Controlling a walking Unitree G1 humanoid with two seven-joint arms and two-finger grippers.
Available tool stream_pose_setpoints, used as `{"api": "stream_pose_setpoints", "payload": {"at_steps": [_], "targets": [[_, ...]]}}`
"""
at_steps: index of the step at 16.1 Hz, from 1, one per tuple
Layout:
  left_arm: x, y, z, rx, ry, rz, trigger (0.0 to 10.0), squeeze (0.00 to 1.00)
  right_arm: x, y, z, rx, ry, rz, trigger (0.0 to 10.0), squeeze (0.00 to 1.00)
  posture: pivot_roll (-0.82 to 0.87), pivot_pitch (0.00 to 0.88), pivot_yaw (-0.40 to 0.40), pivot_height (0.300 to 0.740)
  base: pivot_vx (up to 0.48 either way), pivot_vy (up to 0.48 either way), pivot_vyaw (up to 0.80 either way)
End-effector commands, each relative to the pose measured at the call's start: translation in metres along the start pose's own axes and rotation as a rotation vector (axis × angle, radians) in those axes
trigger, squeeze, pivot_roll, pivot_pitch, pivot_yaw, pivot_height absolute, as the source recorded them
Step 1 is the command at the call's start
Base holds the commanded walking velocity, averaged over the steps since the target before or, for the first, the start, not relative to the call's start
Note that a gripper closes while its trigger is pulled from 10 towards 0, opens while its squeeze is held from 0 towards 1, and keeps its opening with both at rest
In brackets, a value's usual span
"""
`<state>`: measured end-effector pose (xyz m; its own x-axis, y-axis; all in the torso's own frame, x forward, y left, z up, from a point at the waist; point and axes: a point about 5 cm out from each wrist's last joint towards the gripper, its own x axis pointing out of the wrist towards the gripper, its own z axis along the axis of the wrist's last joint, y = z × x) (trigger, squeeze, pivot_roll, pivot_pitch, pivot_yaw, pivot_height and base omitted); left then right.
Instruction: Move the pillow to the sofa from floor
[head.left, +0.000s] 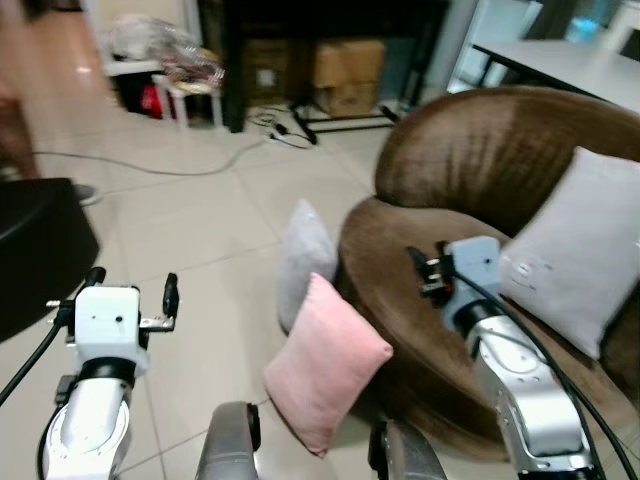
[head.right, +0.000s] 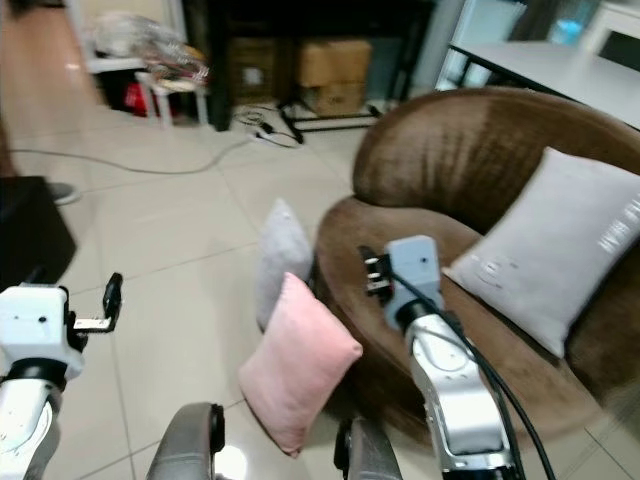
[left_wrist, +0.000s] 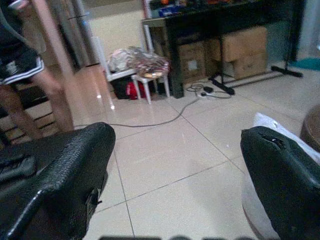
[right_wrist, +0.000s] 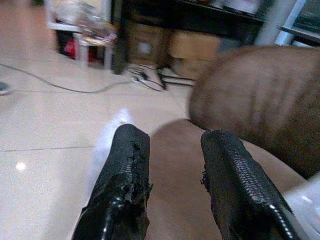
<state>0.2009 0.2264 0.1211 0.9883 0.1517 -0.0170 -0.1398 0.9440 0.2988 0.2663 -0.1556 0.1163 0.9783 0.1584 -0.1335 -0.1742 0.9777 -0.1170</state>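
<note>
2 pillows (head.left: 325, 360) lean against sofa (head.left: 470, 170); 1 cushion (head.left: 580, 245) on it.

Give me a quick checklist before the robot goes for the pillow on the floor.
1. Pink pillow on floor, leaning against the brown sofa: ok, unobstructed.
2. Gray pillow behind it, touching or apart: cannot tell.
3. Left gripper open and empty: ok.
4. Right gripper open and empty, over the sofa seat: ok, but not at the pillow.
5. Sofa seat has room beside the white pillow: ok.
6. Cable on the floor far from the pillows: ok.
</note>
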Motion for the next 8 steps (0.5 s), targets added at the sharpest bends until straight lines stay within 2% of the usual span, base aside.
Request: {"api": "stream_pose_setpoints", "payload": {"at_steps": [1, 5, 8], "targets": [[0.0009, -0.0007, -0.0017, 0.005, 0.003, -0.02, 10.0, 0.0, -0.0013, -0.0082, -0.0027, -0.012, 0.006, -0.035, 10.0, 0.0, -0.02, 0.0, -0.058, 0.631, 0.0, 0.0, 0.0], [0.0009, -0.0023, -0.0033, -0.003, 0.001, -0.027, 10.0, 0.0, -0.0013, -0.0074, -0.0052, 0.015, 0.006, -0.047, 10.0, 0.0, -0.02, 0.0, -0.049, 0.616, 0.0, 0.0, 0.0], [0.0035, -0.0016, -0.0012, -0.007, -0.012, -0.03, 10.0, 0.0, -0.002, -0.0044, -0.0051, 0.024, -0.005, -0.034, 10.0, 0.0, -0.03, 0.0, -0.045, 0.586, 0.0, 0.0, 0.0]]}}
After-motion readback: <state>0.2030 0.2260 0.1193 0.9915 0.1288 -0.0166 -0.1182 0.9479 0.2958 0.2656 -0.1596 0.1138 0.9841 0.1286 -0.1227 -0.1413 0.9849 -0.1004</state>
